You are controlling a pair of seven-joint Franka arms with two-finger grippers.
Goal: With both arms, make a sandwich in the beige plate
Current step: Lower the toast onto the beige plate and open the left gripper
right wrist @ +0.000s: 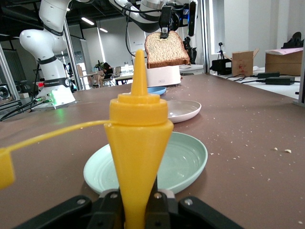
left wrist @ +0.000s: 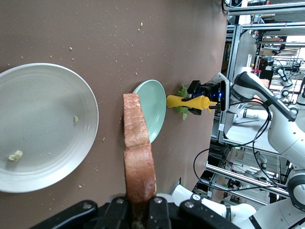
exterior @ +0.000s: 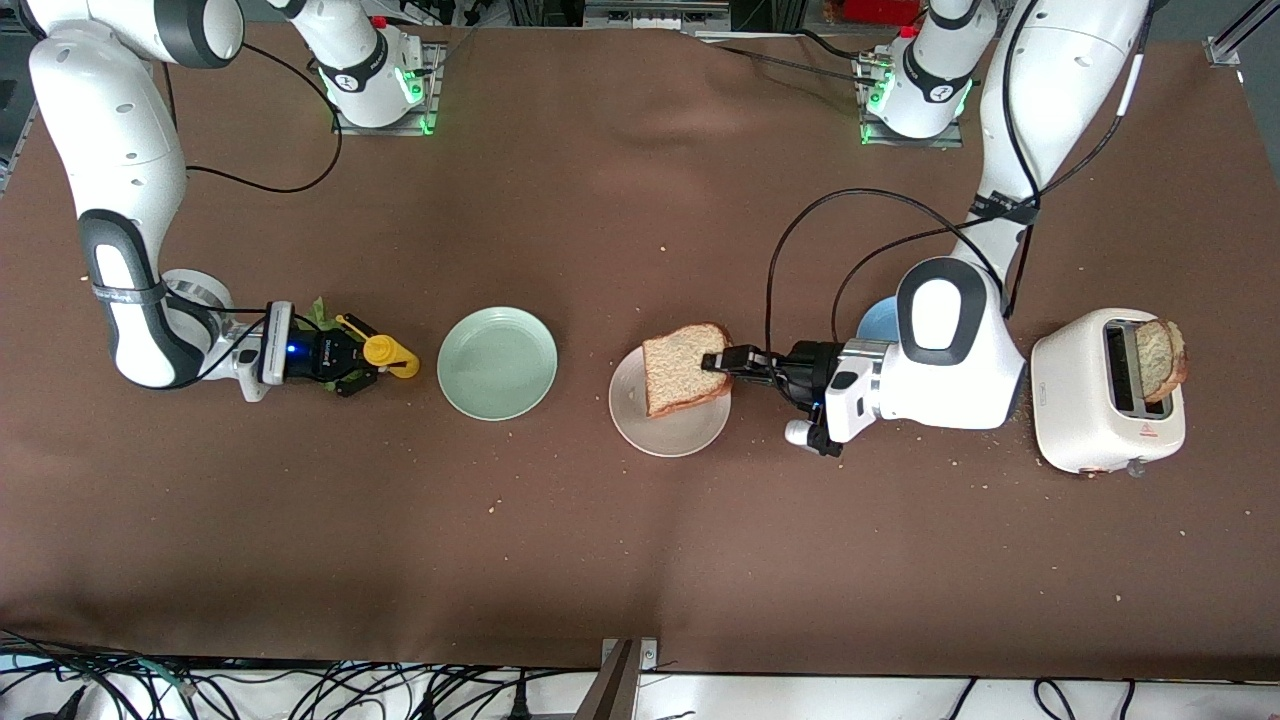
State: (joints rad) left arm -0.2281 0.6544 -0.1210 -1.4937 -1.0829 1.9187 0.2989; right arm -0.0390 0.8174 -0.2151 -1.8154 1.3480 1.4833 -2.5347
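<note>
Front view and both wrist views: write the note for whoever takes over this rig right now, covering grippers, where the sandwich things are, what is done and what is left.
Left gripper: shut on a bread slice, held on edge over the beige plate.
Right gripper: around a yellow squeeze bottle near the right arm's end, beside the lettuce leaf.
Second bread slice: standing in the white toaster at the left arm's end.
Mint-green plate holds nothing; blue plate shows partly by the left arm.
Done: first slice brought over the plate.
Left: set it down, add lettuce, top with the toaster slice.
</note>
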